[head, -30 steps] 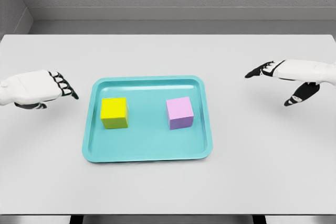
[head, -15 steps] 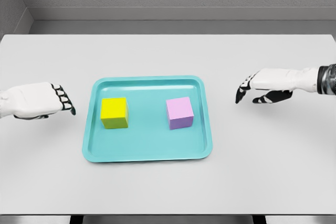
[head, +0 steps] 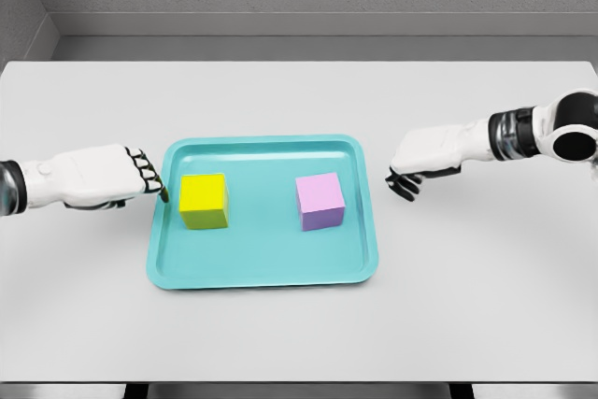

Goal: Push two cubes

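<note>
A teal tray (head: 262,273) lies near the middle of the white desk (head: 299,100), and both cubes sit inside it, well apart. The yellow cube (head: 204,201) stands in the left half, the pink cube (head: 320,202) in the right half, each flat on the tray floor.

The left robot hand (head: 121,176) comes in from the left with its fingers curled and holding nothing; its dark fingertips (head: 155,182) reach the tray's left rim, just beside the yellow cube but not clearly touching it. The right robot hand (head: 416,162) is outside the tray's right rim, fingers bent downward and empty, with a gap of desk and tray wall between it and the pink cube.

The step in hand appears to be the approach: neither cube looks contacted yet. The next move likely calls for each hand to clear the rim and press inward on its cube's outer face, squarely enough that the cube slides rather than turns.
</note>
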You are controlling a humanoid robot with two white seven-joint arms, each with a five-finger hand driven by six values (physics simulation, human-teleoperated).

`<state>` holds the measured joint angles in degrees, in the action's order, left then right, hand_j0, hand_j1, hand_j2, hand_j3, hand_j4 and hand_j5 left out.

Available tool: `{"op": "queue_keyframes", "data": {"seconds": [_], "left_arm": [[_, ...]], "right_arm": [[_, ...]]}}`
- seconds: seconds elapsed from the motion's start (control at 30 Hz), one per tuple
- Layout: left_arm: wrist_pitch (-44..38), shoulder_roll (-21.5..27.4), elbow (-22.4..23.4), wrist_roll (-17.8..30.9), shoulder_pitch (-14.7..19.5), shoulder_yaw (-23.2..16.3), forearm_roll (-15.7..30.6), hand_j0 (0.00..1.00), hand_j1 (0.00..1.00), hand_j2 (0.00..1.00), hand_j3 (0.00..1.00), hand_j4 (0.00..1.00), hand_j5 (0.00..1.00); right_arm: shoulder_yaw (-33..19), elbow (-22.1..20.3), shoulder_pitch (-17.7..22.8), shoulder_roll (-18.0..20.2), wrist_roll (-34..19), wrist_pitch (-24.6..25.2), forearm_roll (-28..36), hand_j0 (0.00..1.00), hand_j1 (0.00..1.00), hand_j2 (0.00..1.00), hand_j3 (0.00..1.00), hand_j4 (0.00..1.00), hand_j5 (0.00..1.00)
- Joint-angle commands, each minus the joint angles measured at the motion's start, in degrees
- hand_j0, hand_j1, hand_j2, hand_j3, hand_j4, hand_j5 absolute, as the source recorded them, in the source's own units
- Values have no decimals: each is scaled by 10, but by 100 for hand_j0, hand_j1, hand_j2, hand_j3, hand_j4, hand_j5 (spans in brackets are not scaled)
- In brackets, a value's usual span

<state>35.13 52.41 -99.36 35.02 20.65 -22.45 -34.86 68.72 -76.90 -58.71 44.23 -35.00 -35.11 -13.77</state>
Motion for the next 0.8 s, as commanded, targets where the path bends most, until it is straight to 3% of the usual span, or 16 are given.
{"op": "queue_keyframes", "data": {"seconds": [0.0,0.27,0.37,0.77], "left_arm": [[-1,-1,3,0,0,0,2,70,70,70,70,70,70],[-1,3,18,0,0,1,1,70,70,70,70,70,70],[-1,-6,30,0,16,0,1,70,70,70,70,70,70],[-1,-17,28,0,18,-9,2,70,70,70,70,70,70]], "right_arm": [[25,3,0,-21,0,1,-9,14,14,14,14,14,14],[38,4,-12,-39,0,1,-20,14,14,14,14,14,14],[47,3,-22,-45,0,1,-21,14,14,14,14,14,14],[64,7,-33,-68,0,3,-20,14,14,14,14,14,14]]}}
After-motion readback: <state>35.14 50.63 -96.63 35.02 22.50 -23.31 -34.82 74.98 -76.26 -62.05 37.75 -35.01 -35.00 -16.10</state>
